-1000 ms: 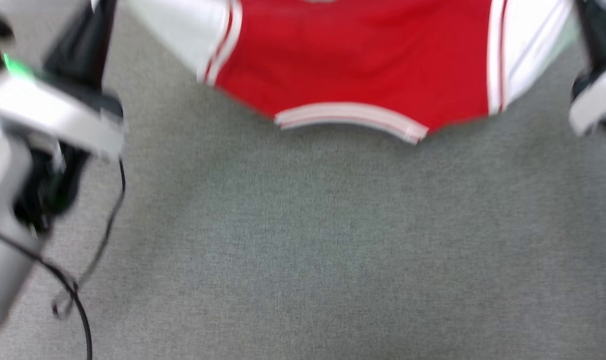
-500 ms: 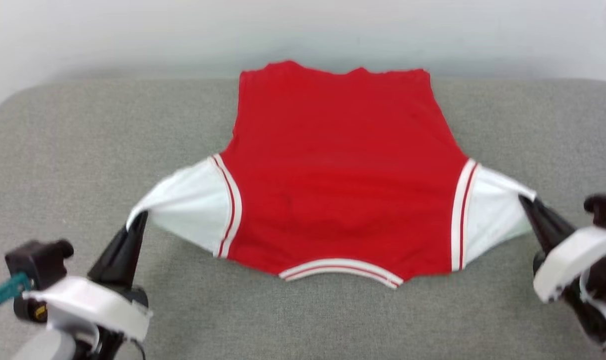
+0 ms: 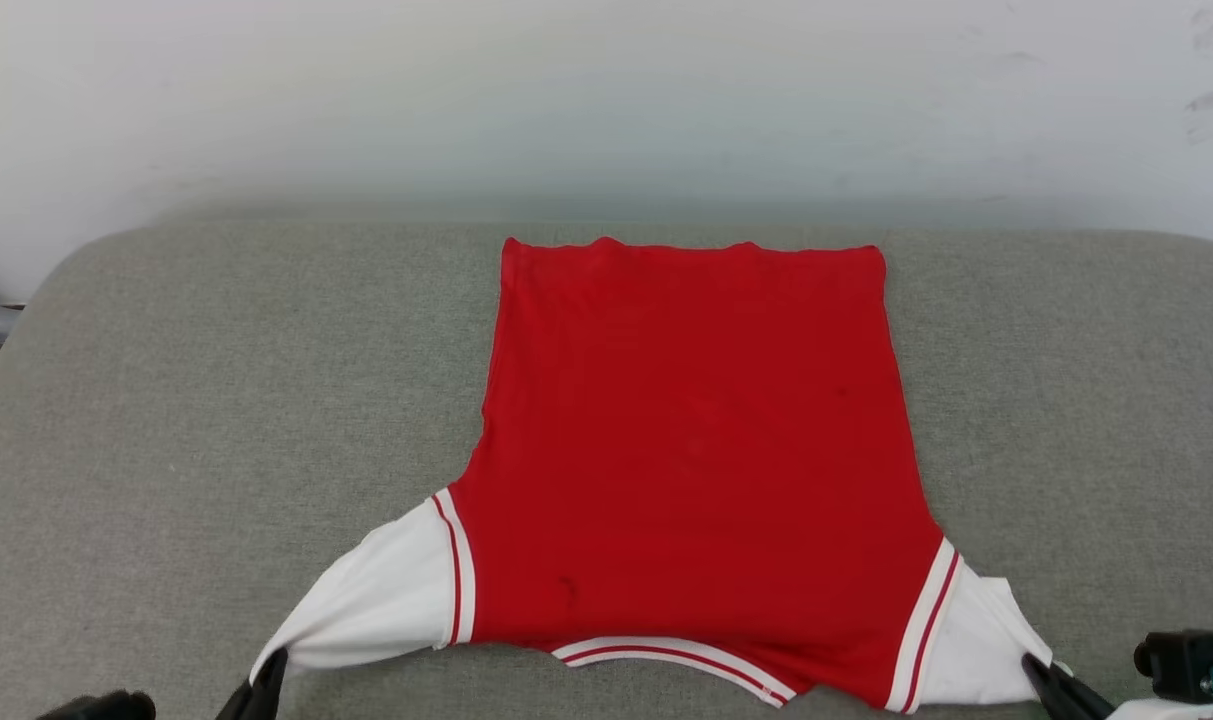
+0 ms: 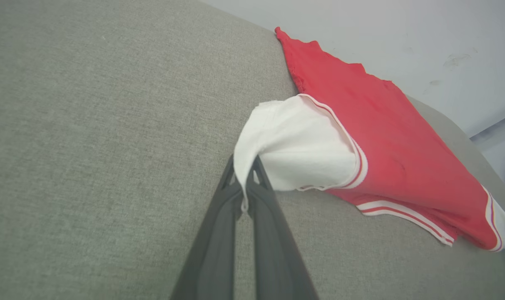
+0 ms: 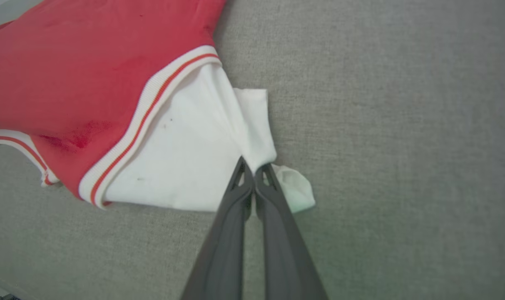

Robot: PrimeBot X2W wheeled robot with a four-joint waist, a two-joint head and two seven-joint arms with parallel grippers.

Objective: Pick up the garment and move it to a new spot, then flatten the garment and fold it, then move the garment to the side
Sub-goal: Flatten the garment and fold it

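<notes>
Between left gripper (image 4: pixel 244 177) and right gripper (image 5: pixel 254 173), both pinched tight on its sleeves, the garment (image 3: pixel 696 450) lies spread out.

garment (image 3: pixel 696 450) noted as soft matt knit cloth, trim ribbed. cushion (image 3: pixel 216 400) covered in coarse grey woven fabric, matt. left gripper (image 4: pixel 244 163) and right gripper (image 5: pixel 254 165): fingers seen as smooth matt dark plastic.

Grey fabric surface (image 3: pixel 166 420) spans the frame, its far corners rounded. One garment (image 3: pixel 696 450) lies spread at centre, sleeves toward the bottom edge.
</notes>
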